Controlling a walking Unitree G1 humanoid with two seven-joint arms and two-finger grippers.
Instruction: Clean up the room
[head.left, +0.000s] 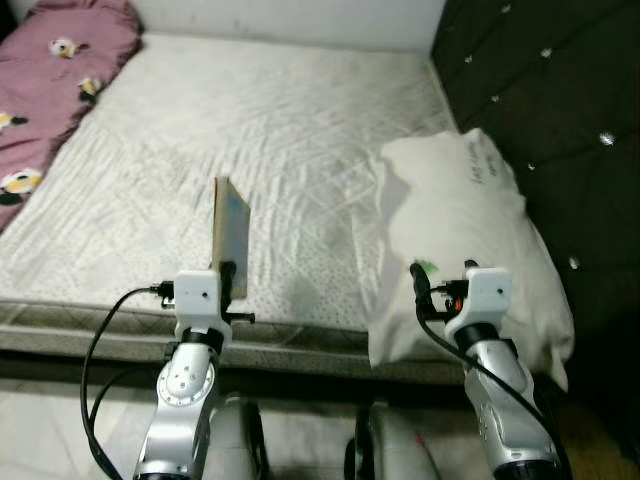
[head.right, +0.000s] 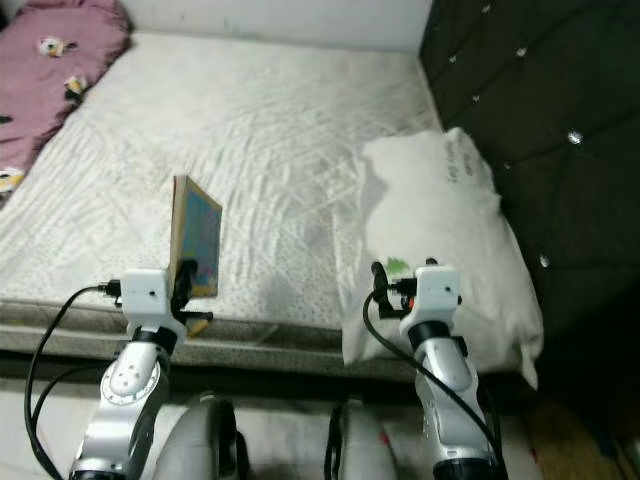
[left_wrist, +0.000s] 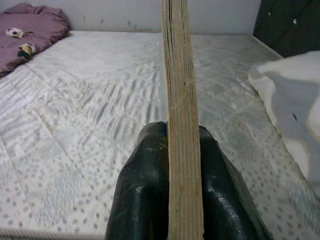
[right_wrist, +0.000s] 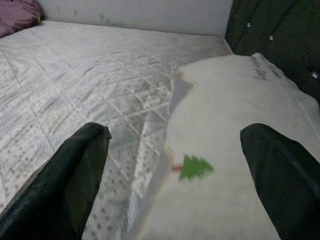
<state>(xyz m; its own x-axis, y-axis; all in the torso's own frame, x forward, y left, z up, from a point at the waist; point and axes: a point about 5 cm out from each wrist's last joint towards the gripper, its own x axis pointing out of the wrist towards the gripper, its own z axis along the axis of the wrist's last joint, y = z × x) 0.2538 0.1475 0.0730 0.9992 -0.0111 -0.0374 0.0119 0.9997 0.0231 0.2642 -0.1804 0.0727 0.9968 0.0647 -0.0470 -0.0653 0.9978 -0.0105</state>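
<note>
My left gripper (head.left: 228, 272) is shut on a thin book (head.left: 230, 234) with a blue cover, held upright on edge above the near edge of the bare quilted mattress (head.left: 250, 130). In the left wrist view the book's page edge (left_wrist: 181, 125) runs straight up between the two black fingers (left_wrist: 145, 195). My right gripper (right_wrist: 175, 175) stands open over the near corner of a white pillow (head.left: 460, 220), which bears a small green tree print (right_wrist: 195, 167). The pillow lies at the right side of the mattress against the headboard.
A dark tufted headboard (head.left: 540, 90) with shiny buttons lines the right side. A mauve patterned blanket (head.left: 50, 70) is bunched at the far left corner. A white wall (head.left: 290, 18) runs behind the bed, and pale floor (head.left: 60, 430) lies at its near edge.
</note>
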